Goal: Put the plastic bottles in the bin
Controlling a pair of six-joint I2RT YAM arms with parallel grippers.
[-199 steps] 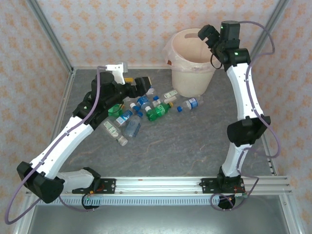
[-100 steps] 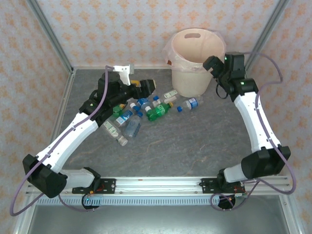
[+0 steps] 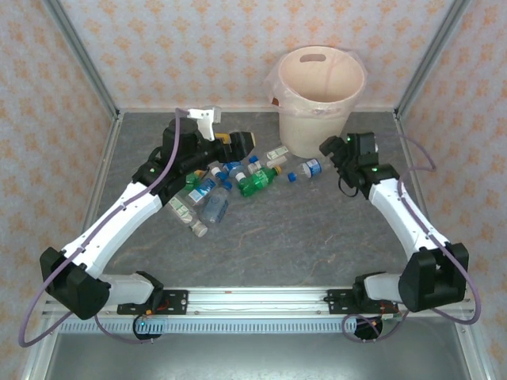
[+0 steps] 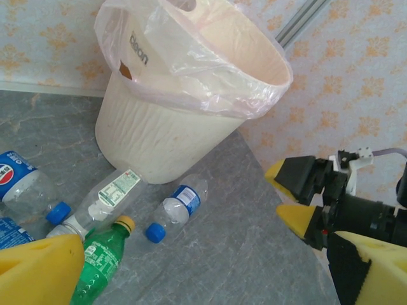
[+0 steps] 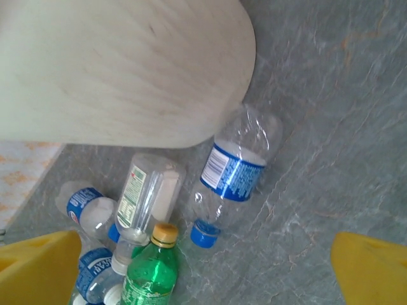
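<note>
Several plastic bottles [image 3: 222, 184] lie in a loose pile on the grey table, left of and before the bin [image 3: 321, 95]. The bin is a cream bucket with a clear liner [image 4: 191, 60]. A clear bottle with a blue label and cap [image 5: 235, 171] lies nearest the bin, and beside it are a green bottle with a yellow cap [image 5: 149, 273] and a clear white-labelled one [image 5: 146, 194]. My left gripper [image 3: 240, 142] hangs open over the pile's far edge. My right gripper [image 3: 328, 149] hovers open, low, right of the blue-labelled bottle [image 3: 312, 168]. Both are empty.
Metal frame posts [image 3: 79, 55] and patterned walls close off the table's back and sides. In the left wrist view the right gripper [image 4: 289, 200] faces me across bare table [image 4: 241, 254]. The bin stands against the back wall.
The right arm has swung down from above the bin's rim to low over the table beside the blue-labelled bottle. The left gripper has edged slightly right over the pile. Both stayed open.
</note>
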